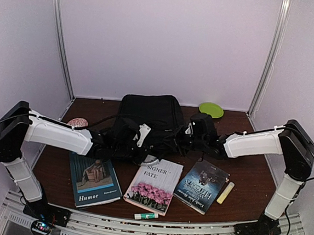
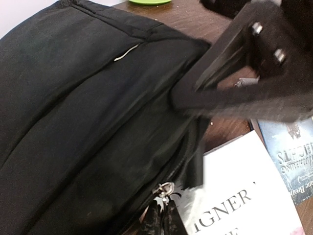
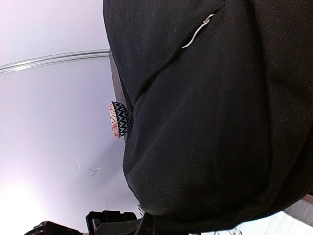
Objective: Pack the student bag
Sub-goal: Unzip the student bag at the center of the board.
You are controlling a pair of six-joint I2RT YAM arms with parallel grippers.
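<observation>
The student bag point(image 1: 146, 114), a large black fabric backpack, lies at the back middle of the table. It fills the left wrist view point(image 2: 88, 107) and the right wrist view point(image 3: 215, 122). My left gripper point(image 1: 139, 144) is at the bag's near edge; in its wrist view the gripper point(image 2: 164, 220) is shut on the metal zipper pull point(image 2: 167, 188). My right gripper point(image 1: 186, 135) is at the bag's right near corner. Its dark fingers point(image 2: 205, 95) close onto the bag's fabric edge. In its own view the jaws are mostly hidden under the fabric.
Three books lie in front of the bag: a blue "Humor" book point(image 1: 93, 180), a white book with pink flowers point(image 1: 154, 186), and a dark book point(image 1: 201, 184). A glue stick point(image 1: 146, 216), a yellow stick point(image 1: 225, 192), a green disc point(image 1: 211, 109) and a patterned bowl point(image 1: 78, 122) lie around.
</observation>
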